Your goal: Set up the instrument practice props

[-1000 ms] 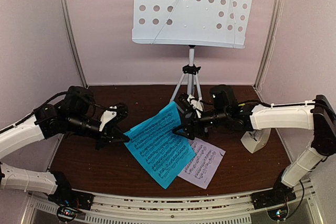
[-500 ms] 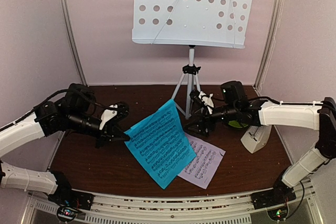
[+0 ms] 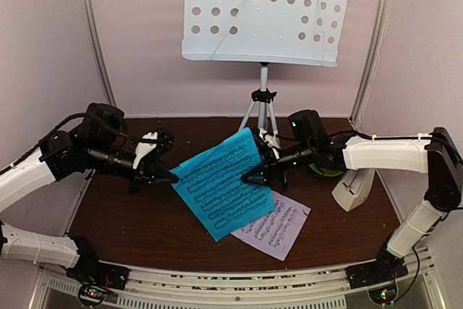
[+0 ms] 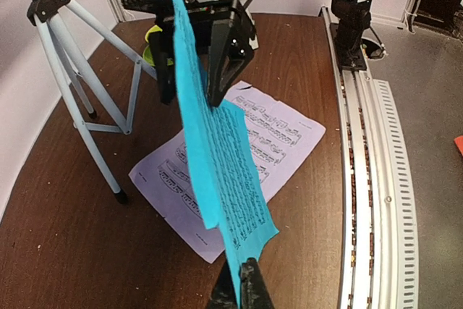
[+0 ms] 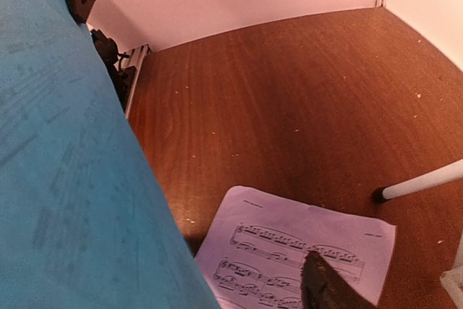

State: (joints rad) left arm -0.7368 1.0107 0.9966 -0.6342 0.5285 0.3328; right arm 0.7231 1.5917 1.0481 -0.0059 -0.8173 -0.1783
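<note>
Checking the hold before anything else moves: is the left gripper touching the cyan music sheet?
Touching. The left wrist view shows the left gripper with its fingertips pinched shut on the near corner of the cyan music sheet.

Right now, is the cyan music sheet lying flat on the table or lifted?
Lifted: the cyan music sheet hangs on edge above the flat lilac sheet, one corner pinched by the left hand.

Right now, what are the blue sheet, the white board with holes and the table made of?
The blue sheet looks like thin matte paper: it bends while held up and carries printed music notes. The board with holes seems to be painted metal or hard plastic, smooth and stiff. The table looks like dark wood or wood-look laminate, showing grain lines.
</note>
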